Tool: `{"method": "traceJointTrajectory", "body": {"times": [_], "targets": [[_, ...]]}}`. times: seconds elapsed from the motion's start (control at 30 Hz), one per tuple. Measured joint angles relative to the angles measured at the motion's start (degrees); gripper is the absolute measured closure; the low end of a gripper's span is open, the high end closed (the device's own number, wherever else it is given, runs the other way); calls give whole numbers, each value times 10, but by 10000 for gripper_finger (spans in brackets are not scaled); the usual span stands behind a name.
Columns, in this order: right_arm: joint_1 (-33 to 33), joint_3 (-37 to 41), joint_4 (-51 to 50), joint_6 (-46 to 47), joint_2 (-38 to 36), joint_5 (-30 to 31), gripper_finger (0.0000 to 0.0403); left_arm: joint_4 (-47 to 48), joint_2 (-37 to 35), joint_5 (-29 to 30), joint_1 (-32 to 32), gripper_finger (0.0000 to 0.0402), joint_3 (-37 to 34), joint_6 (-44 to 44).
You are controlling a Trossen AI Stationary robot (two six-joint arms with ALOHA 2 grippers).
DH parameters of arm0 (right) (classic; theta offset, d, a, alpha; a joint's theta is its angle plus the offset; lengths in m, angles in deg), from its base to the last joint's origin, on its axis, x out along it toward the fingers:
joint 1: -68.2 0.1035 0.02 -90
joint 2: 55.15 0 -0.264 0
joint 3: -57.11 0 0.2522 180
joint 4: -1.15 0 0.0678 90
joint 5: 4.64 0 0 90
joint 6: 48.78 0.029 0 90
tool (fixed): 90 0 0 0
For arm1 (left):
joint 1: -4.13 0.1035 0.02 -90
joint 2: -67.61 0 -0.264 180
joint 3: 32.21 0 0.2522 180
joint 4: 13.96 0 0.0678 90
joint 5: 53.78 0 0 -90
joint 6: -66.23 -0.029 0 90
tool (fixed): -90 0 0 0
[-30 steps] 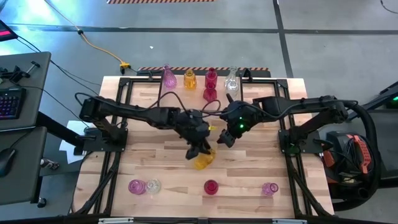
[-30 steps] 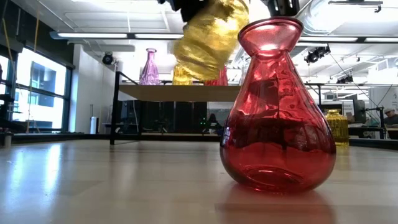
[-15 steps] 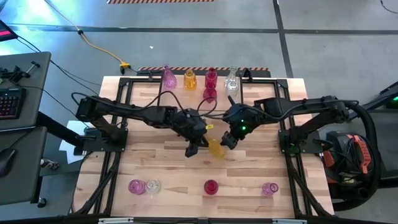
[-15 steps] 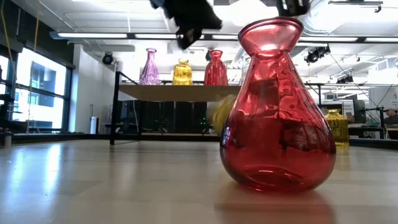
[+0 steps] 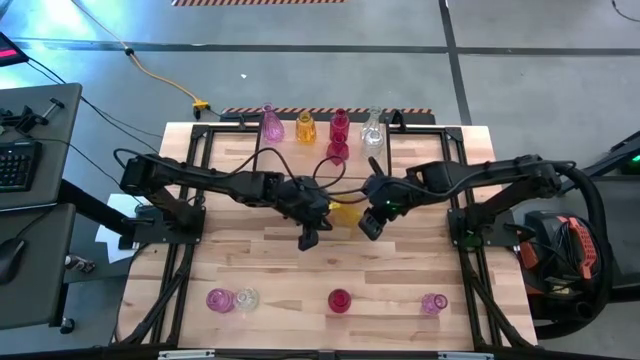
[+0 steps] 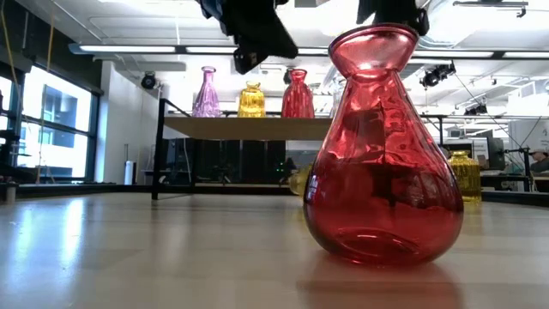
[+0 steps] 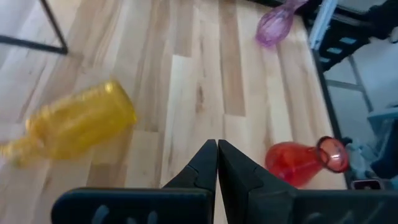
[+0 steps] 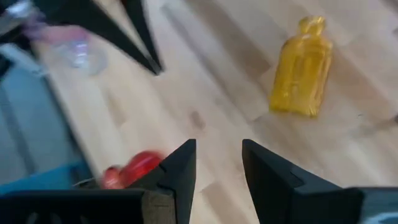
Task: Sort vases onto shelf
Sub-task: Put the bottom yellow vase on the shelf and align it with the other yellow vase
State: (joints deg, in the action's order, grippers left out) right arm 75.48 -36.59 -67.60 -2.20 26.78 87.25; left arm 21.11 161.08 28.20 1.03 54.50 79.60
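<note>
An amber-yellow vase [image 5: 345, 212] lies on its side on the table between my two grippers; it also shows in the left wrist view [image 7: 81, 127], the right wrist view [image 8: 301, 68] and, half hidden, the low view [image 6: 300, 180]. My left gripper [image 5: 308, 238] hangs shut above the table, just near-left of it [image 7: 217, 149]. My right gripper [image 5: 370, 225] hangs open to its right [image 8: 217, 155]. The shelf [image 6: 249, 127] at the far edge carries pink [image 5: 272, 122], yellow [image 5: 305, 127], red [image 5: 339, 125] and clear [image 5: 373, 125] vases standing upright.
A second red vase [image 5: 337, 152] stands on the shelf, nearer its front edge. Along the near edge stand a pink vase [image 5: 219, 299], a clear one [image 5: 246, 297], a red one [image 5: 339, 300] [image 6: 382, 154] and another pink one [image 5: 434, 302]. Bare tabletop [image 5: 250, 255] lies between the rows.
A second ago my left gripper held the yellow vase tilted above the table. It has let go; the vase has fallen onto its side and rolled toward the far edge, coming to lie between the two grippers. My left gripper has shifted slightly left.
</note>
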Motion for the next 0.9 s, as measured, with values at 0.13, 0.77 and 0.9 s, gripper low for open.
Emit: {"method": "traceJointTrajectory", "body": {"times": [0.13, 0.77, 0.9], "targets": [[-1, 49, 30, -11, 0, 34, 278, 30, -1, 4, 0, 399, 0, 0], [-22, 246, 199, 100, 1, 145, 280, 111, -64, 90, -5, 399, 1, 14], [-32, 258, 204, 96, 7, 154, 280, 112, -75, 90, -8, 399, 1, 16]]}}
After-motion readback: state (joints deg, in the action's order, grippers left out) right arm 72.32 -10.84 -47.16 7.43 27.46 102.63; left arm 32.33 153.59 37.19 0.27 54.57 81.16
